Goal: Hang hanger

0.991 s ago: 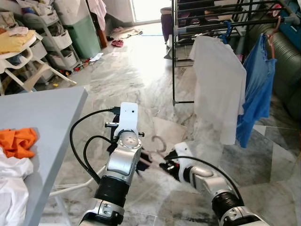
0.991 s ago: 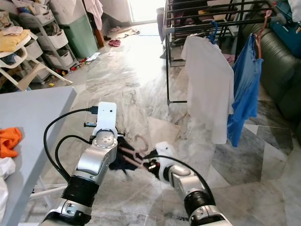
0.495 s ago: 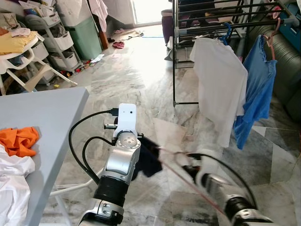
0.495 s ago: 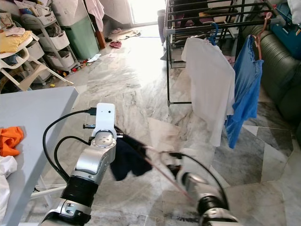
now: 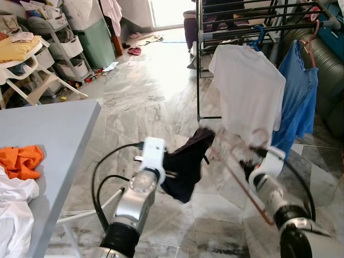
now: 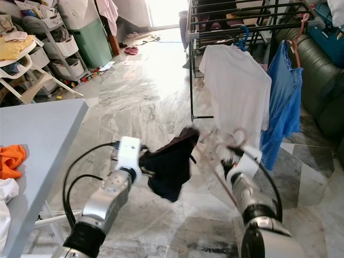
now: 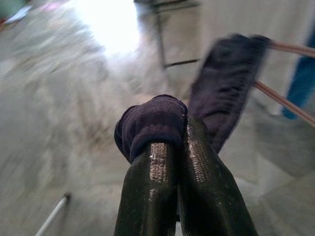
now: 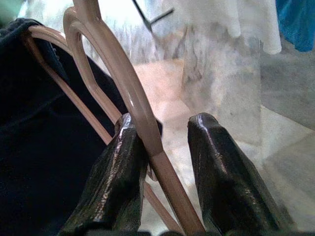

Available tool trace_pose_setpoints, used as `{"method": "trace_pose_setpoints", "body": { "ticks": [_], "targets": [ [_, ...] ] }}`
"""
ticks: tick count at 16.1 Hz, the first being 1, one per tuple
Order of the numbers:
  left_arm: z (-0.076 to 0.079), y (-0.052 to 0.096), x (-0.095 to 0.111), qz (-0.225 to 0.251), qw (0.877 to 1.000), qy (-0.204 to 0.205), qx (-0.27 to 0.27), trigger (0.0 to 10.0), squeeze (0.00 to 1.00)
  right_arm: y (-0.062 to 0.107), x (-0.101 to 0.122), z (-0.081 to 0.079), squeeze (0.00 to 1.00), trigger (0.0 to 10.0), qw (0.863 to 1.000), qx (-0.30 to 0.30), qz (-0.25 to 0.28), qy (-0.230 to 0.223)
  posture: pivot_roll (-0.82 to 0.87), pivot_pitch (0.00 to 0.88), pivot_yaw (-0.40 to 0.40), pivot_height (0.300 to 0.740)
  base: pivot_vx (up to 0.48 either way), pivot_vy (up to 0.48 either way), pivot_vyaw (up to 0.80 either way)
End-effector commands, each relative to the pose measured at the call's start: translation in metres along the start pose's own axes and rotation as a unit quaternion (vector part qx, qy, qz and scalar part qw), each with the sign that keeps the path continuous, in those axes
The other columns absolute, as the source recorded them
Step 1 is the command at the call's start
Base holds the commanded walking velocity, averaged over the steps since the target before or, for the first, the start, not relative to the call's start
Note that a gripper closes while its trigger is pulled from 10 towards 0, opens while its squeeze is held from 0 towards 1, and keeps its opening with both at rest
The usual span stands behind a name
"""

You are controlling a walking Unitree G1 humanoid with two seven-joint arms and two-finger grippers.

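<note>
— So, where's the hanger [image 8: 115, 83]?

— Up in mid-air, between the two arms, low in front of the drying rack [image 5: 244, 24]. It's a pinkish plastic one, tilted, with a dark navy garment [image 5: 185, 164] draped over one end.

— Who's holding what?

— Over on the robot's right, the right end effector [image 8: 165, 147] has the hanger's neck resting against one black finger; its fingers stand spread, with a gap on the other side of the neck. The left end effector [image 7: 170, 147] has its two fingers pressed together, pinching a bunched fold of the navy garment.

— And the rack itself?

— A white T-shirt [image 5: 250, 91] and a blue shirt [image 5: 298, 102] hang from it, just beyond the raised hanger. The floor [image 5: 145, 102] is marbled tile.

— Anything nearer us?

— A grey tabletop [image 5: 48, 134] on the robot's left, with an orange cloth [image 5: 20, 160] and a white one [image 5: 13, 215] lying on it, well apart from the hanger.
</note>
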State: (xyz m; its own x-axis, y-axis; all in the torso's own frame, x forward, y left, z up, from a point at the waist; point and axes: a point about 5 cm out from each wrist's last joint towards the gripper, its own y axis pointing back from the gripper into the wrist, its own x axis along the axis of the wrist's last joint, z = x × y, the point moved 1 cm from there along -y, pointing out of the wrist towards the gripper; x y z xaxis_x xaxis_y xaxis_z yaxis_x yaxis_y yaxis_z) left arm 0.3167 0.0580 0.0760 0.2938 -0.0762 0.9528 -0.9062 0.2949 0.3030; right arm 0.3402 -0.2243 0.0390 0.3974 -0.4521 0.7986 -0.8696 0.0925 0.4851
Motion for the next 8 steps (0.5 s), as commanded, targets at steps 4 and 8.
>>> {"method": "trace_pose_setpoints", "body": {
  "ticks": [4, 8],
  "targets": [
    [0.003, 0.005, -0.021, -0.003, 0.996, -0.052, -0.067, 10.0, 0.0, -0.003, 0.062, -0.019, 0.0, 10.0, 0.988, 0.013, 0.097, -0.122, -0.1, 0.0, 0.129, 0.74, 0.0, 0.0, 0.0],
    [0.016, 0.005, -0.029, -0.011, 0.992, -0.06, -0.112, 10.0, 0.0, 0.0, 0.094, -0.058, 0.0, 10.0, 0.96, 0.071, 0.14, -0.234, -0.11, 0.0, 0.127, 0.74, 0.0, 0.0, 0.0]
  ]
}}
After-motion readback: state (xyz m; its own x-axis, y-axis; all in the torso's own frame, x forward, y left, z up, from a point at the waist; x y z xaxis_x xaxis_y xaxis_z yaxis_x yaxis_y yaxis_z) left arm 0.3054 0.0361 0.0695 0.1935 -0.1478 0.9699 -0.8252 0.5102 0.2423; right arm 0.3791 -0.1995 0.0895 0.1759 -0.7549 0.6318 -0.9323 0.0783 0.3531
